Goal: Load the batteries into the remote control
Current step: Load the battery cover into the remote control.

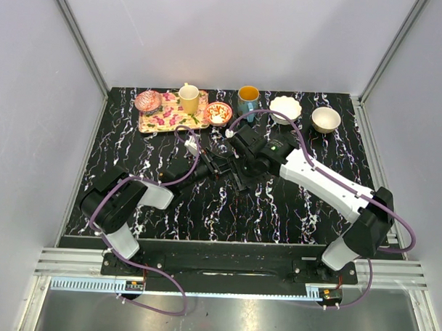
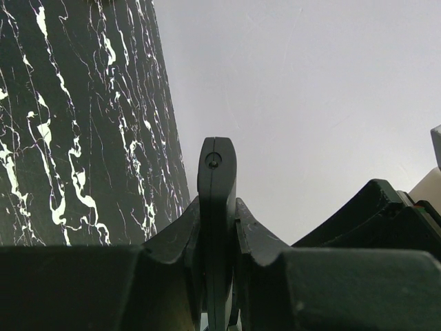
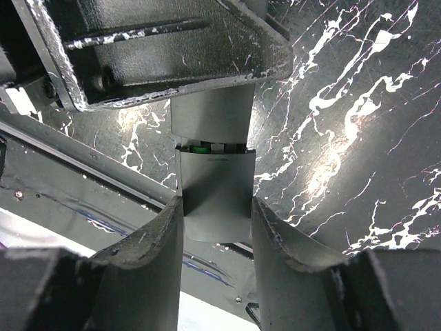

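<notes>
Slim dark remote control (image 3: 213,200), green battery (image 3: 200,147) showing at its cover seam.

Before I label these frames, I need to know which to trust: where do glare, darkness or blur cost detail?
Top external: sharp, evenly lit, though black arms blend into the dark table. Left wrist: the left hand is near-black against a bright wall. Right wrist: glare on the table's white veins, right hand soft up close, yet the remote control and a green battery sliver read clearly.

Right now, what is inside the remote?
A thin green strip, probably a battery, shows in a gap in the remote. The cover, pinched by the right gripper, hides the rest, so no second battery can be seen.
</notes>
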### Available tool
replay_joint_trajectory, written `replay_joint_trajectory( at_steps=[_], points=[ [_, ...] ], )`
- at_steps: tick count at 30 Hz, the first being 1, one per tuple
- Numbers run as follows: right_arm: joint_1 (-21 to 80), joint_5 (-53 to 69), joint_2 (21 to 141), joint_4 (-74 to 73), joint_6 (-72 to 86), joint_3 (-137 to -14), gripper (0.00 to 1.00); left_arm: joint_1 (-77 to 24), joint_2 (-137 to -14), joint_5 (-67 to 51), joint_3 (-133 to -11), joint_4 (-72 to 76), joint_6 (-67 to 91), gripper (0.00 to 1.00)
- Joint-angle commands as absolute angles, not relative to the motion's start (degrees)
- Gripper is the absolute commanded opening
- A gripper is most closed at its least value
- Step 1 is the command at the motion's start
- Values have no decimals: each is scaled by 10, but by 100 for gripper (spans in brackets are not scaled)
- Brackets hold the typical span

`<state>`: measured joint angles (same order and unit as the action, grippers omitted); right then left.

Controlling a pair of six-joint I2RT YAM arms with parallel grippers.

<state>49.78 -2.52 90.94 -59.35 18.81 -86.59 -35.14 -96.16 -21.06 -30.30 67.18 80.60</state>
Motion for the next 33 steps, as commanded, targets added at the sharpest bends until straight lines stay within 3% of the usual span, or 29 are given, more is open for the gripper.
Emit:
replay_joint_trajectory(
  at_steps=[1, 25, 33],
  points=[
    [504, -34, 913, -567, 191, -878, 0, -355, -940, -203, -309, 701, 806, 0],
    [505, -34, 923, -555, 204, -853, 0, -359, -940, -193, -310, 718, 833, 0],
    [505, -40, 927, -557, 207, -858, 11, -360, -939, -194, -308, 722, 834, 0]
  ],
)
